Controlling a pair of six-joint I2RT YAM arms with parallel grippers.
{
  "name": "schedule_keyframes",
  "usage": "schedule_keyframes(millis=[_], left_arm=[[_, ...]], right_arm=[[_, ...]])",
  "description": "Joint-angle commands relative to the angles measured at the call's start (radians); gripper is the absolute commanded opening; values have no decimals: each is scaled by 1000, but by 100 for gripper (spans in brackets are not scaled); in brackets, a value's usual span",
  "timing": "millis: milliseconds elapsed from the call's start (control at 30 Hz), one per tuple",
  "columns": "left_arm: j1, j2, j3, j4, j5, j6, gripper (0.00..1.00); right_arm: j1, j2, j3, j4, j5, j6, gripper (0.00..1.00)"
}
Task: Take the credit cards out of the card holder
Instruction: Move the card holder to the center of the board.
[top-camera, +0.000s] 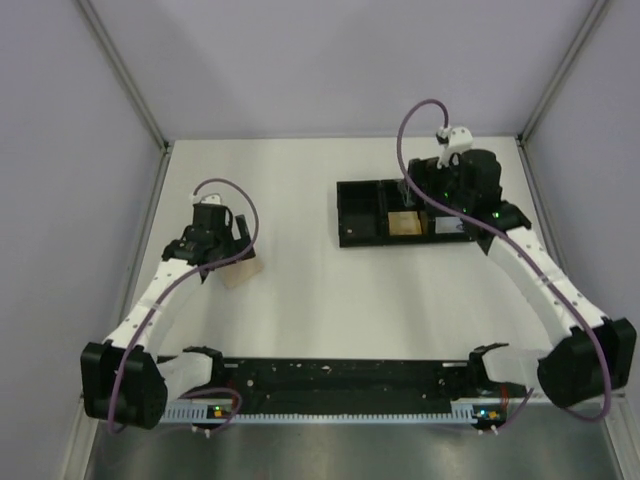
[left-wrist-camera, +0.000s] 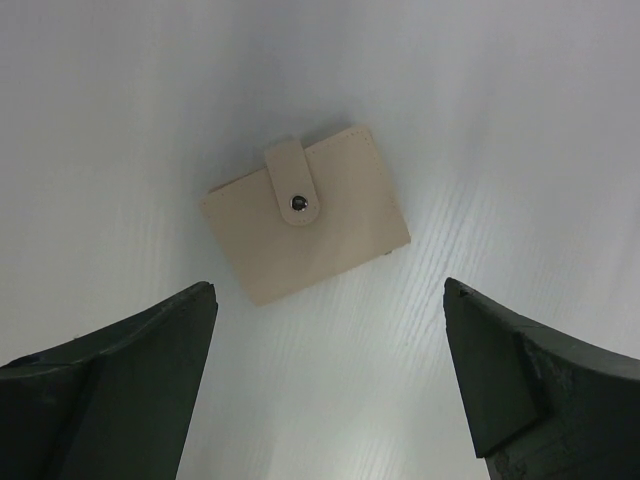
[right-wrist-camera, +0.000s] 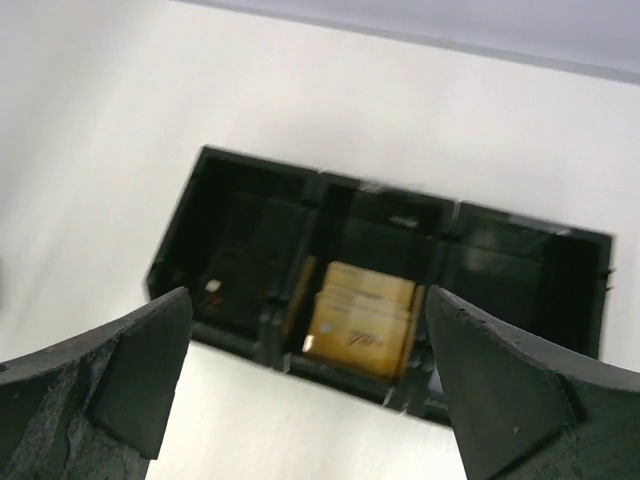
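Note:
The card holder (left-wrist-camera: 305, 215) lies shut on the white table, tan side up, its tab snapped down. It also shows in the top view (top-camera: 241, 273), partly under my left arm. Credit cards show in the black tray; none lie loose on the table. My left gripper (left-wrist-camera: 328, 292) is open and empty, hovering just above and near the holder, with both fingers apart from it. My right gripper (right-wrist-camera: 308, 300) is open and empty above the black tray (right-wrist-camera: 250, 165) at the back right.
The black three-compartment tray (top-camera: 345, 215) holds a stack of gold cards in its middle compartment, which also shows in the right wrist view (right-wrist-camera: 365, 305). Grey walls close in the table on the left, back and right.

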Motion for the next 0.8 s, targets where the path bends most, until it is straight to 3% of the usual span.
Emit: schedule_keyframes(millis=[0,133,267,400,533,767], left_arm=[[12,150,97,58,-104,-69,99],[40,310,148,75,-139,-87,99],[55,424,160,113,-92,-77,98],[43,510,208,75,43,-58,83],[-61,528,166,93,71,-54,65],[-274,521,60,199,221,-48,54]], right_arm=[[76,-155,-202,56,-83,186,99],[104,-248,-319,134,-164,301,98],[154,-272,-361,107,-175,298,98],[191,-285,-401,108,-206,312,98],[228,-307,-425,113,-206,315,98],[239,-327,-436,88,-200,311,97]])
